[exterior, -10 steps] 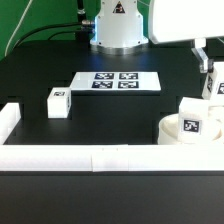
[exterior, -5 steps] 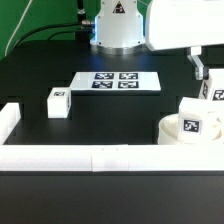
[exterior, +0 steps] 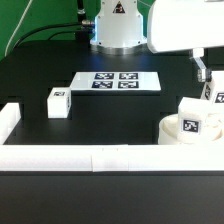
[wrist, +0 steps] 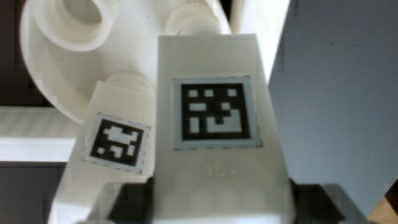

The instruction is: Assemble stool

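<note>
1. The seat lies on the tabletop at the exterior view's right, near the front rail.
2. One leg, the seated leg, stands upright on the seat. It looks already fitted, though the joint itself is hidden.
3. The gripper pinches a second one, the held leg, just beyond the seat at the far right. Fitting it seems to be the step in hand.
4. The loose leg stands alone at the exterior view's left, well apart from the seat and not yet fetched.
5. As I judge it, roughly a third of the work is done, with two legs left to fix.
</note>
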